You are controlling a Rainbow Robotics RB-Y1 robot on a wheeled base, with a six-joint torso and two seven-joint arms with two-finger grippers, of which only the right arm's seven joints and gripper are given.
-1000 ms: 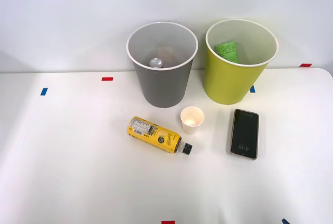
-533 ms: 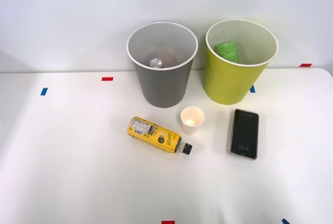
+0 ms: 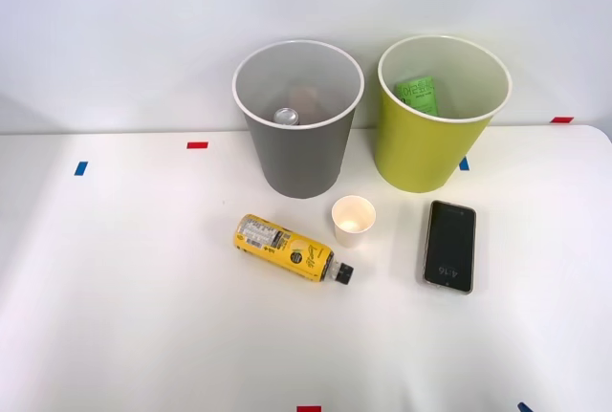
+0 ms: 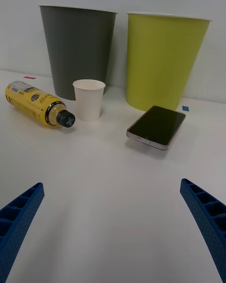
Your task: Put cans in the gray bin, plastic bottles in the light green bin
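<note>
The gray bin (image 3: 298,135) (image 4: 78,47) stands at the table's back, and a can's silver top (image 3: 286,117) shows inside it. Right of it stands the light green bin (image 3: 435,125) (image 4: 162,59), holding a green-labelled item (image 3: 417,95). A yellow plastic bottle (image 3: 285,248) (image 4: 36,103) with a black cap lies on its side in front of the gray bin. My right gripper (image 4: 113,226) is open, low over the table's near part, its blue fingers (image 4: 19,219) wide apart, well short of the bottle.
A white paper cup (image 3: 353,220) (image 4: 89,99) stands upright beside the bottle's cap. A dark phone (image 3: 449,246) (image 4: 157,127) lies flat in front of the green bin. Small red and blue tape marks (image 3: 197,145) dot the white table.
</note>
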